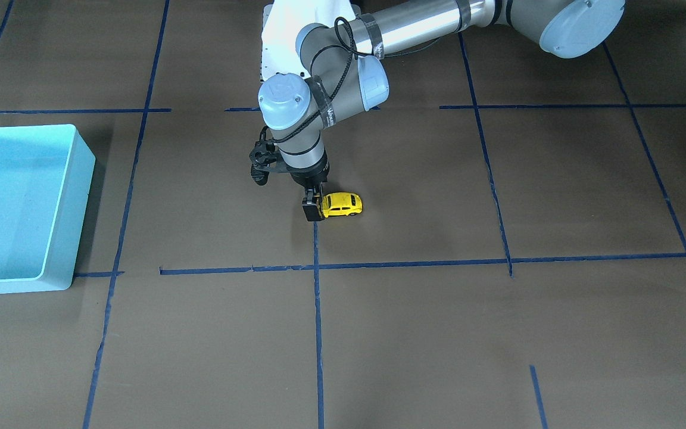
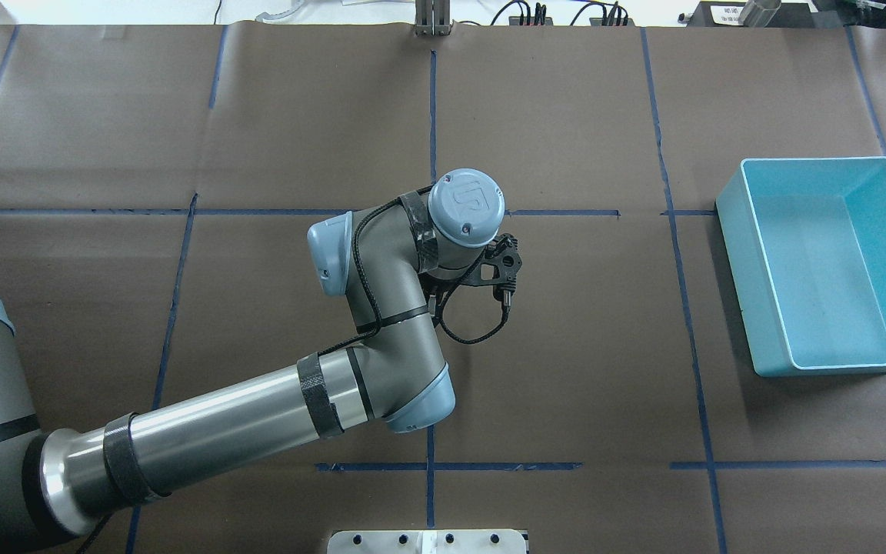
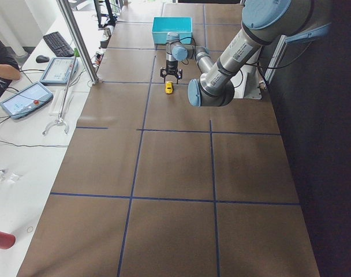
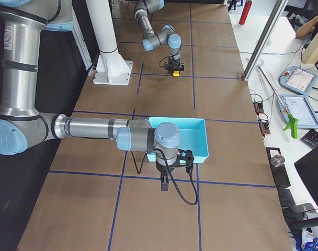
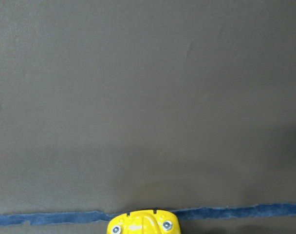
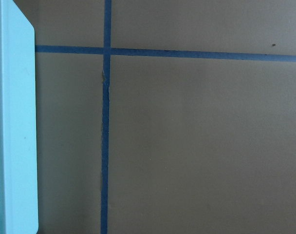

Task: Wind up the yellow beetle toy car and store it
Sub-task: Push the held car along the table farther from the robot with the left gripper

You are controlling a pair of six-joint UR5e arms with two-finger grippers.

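The yellow beetle toy car (image 1: 343,204) stands on its wheels on the brown table near the middle, by a blue tape line. My left gripper (image 1: 314,204) points straight down with its fingers open at the car's end nearest the bin. The left wrist view shows only the car's end (image 5: 140,225) at the bottom edge. In the overhead view my left wrist hides car and gripper. My right gripper (image 4: 164,184) shows only in the exterior right view, low over the table beside the light blue bin (image 4: 196,137); I cannot tell whether it is open or shut.
The light blue bin (image 1: 84,164) is empty and stands at the table's end on my right (image 2: 735,254). Its wall shows at the left edge of the right wrist view (image 6: 16,122). Blue tape lines cross the table. A metal post (image 3: 77,40) stands along the far edge.
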